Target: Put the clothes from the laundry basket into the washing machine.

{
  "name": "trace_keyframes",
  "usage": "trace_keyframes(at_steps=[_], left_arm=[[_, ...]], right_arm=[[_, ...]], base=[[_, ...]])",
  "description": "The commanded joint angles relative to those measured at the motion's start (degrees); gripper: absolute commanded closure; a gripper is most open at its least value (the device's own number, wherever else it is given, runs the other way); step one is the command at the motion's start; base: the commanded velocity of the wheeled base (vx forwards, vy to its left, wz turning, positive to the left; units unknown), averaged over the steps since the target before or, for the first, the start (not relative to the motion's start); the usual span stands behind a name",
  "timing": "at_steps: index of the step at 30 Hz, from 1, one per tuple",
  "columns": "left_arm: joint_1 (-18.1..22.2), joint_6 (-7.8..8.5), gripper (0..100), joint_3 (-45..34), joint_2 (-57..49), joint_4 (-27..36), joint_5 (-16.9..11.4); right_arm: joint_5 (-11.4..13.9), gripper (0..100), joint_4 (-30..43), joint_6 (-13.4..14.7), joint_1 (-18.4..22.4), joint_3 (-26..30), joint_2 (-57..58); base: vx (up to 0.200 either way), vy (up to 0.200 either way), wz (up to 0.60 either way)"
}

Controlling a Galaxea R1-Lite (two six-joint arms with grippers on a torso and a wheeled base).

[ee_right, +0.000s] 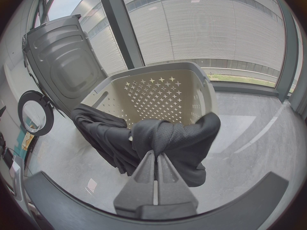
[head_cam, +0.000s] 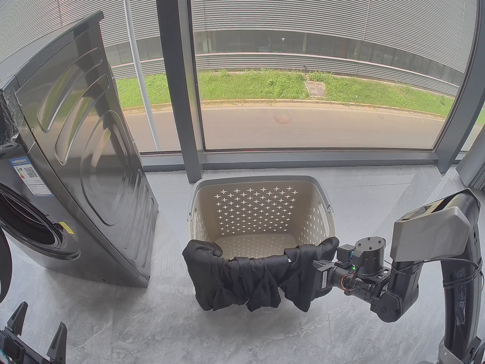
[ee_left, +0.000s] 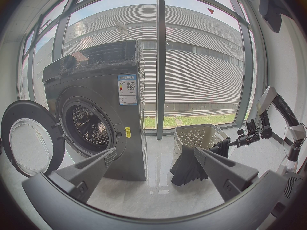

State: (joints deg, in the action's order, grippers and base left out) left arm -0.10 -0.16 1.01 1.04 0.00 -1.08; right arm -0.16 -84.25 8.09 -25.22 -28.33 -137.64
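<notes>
At the left of the head view I have the dark grey washing machine (head_cam: 76,152). Its side panel is turned towards the middle of the frame, and a slice of its round opening shows at the left edge. In the lower left corner sits my left gripper (head_cam: 42,315), released, with nothing between its spread fingers, well above the pale stone floor (head_cam: 151,324). The left wrist view gives me the machine's front instead: the round door (ee_left: 28,138) swung wide open and the perforated steel drum (ee_left: 88,128) behind it.

In the middle of the head view the cream laundry basket (head_cam: 257,179) stands on the floor before the window. A dark window post (head_cam: 174,77) rises just behind its left corner. The machine's near corner stands between the basket and the opening. A black garment (head_cam: 242,279) is draped along the basket's near rim, bunched at the left corner and hanging down the outside.

At the lower right my right gripper (head_cam: 314,275) is clenched on the garment's right end, by the basket's near right corner. The right wrist view shows its fingers (ee_right: 145,173) pressed together on a fold of mesh-like cloth.
</notes>
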Motion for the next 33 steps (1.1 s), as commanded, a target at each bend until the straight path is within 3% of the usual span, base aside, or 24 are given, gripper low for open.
trace_keyframes(at_steps=[1, 12, 20, 28, 29, 33], left_arm=[[0.0, -0.02, 0, -1.0, -1.0, 0.0, 0.0], [0.0, -0.02, 0, -1.0, -1.0, 0.0, 0.0], [0.0, -0.02, 0, -1.0, -1.0, 0.0, 0.0], [0.0, -0.02, 0, -1.0, -1.0, 0.0, -0.1], [0.0, -0.02, 0, -1.0, -1.0, 0.0, -0.1], [0.0, -0.02, 0, -1.0, -1.0, 0.0, 0.0]], right_arm=[[0.2, 100, -1.1, 0.1, -1.4, 1.2, 1.2], [0.2, 100, -4.4, 2.8, -6.8, 6.4, 5.2], [0.1, 100, -4.3, 2.9, -6.8, 7.9, 8.1], [-1.3, 100, -4.3, 2.8, -4.7, 8.3, 1.9], [-1.3, 0, -4.3, 2.8, -4.7, 8.3, 1.9], [-1.4, 0, -4.3, 2.9, -4.4, 7.3, 0.5]], base=[[0.000, 0.000, 0.00], [0.000, 0.000, 0.00], [0.000, 0.000, 0.00], [0.000, 0.000, 0.00], [0.000, 0.000, 0.00], [0.000, 0.000, 0.00]])
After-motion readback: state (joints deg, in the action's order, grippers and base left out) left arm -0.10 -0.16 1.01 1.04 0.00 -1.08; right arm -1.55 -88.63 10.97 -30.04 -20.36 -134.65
